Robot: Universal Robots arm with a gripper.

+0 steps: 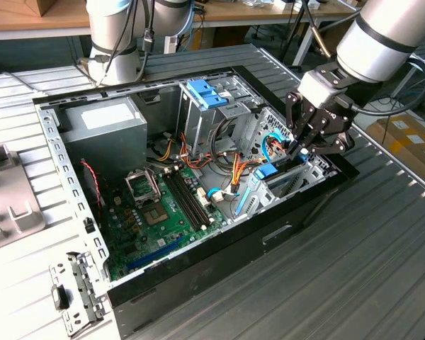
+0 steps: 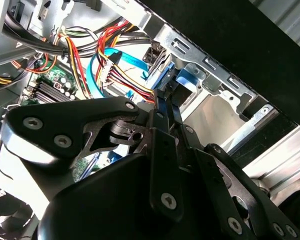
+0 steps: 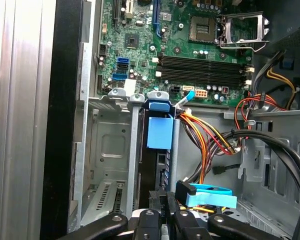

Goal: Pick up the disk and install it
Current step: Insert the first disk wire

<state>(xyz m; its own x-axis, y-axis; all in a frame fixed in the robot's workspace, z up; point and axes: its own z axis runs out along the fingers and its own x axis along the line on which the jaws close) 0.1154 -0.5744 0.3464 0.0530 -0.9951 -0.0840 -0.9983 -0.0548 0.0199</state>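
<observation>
In the exterior view, the gripper (image 1: 302,147) is reaching down into the computer case (image 1: 198,269) at the drive bay. In the second wrist view, its fingers (image 2: 166,107) are pressing together on the disk (image 2: 186,86). In the first wrist view, the disk (image 3: 159,131) is standing on edge in the bay slot, beside the motherboard (image 3: 190,45).

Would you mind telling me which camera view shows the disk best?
The first wrist view: the disk stands edge-on in its bay, blue tab and dark edge unobstructed. In the exterior view the pincer covers much of the disk. In the second wrist view the linkage hides most of it.
</observation>
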